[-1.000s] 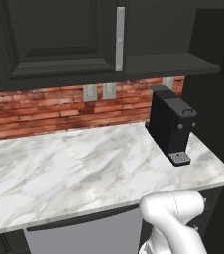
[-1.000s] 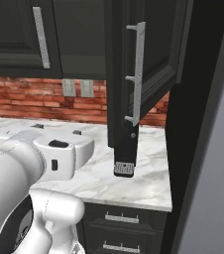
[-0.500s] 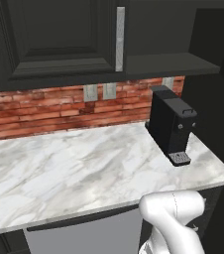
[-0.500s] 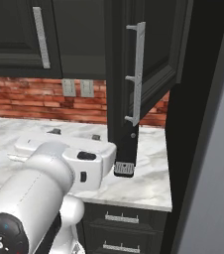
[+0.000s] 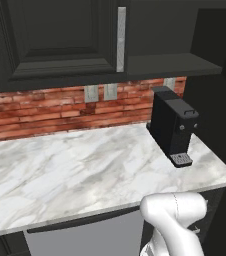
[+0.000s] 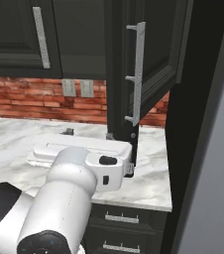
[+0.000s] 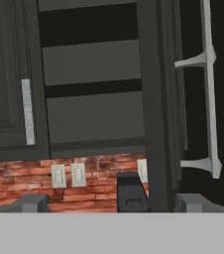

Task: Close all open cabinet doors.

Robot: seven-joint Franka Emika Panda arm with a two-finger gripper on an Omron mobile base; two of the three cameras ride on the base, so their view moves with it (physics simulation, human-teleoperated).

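Open door (image 6: 156, 54) swung out edge-on at right above the counter (image 6: 153, 173), bar handle (image 6: 138, 74) facing outward; shelves (image 7: 91, 64) exposed. Shut door (image 5: 60, 40) to the left. Pincer (image 7: 111, 204) apart, empty, aimed at the open cabinet. Coffee machine (image 5: 172, 125) against brick wall (image 5: 45, 112).

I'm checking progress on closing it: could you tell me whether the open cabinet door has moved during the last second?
No. In the right base view, the open cabinet door stands at the same angle against the brick wall; its handle hasn't shifted.
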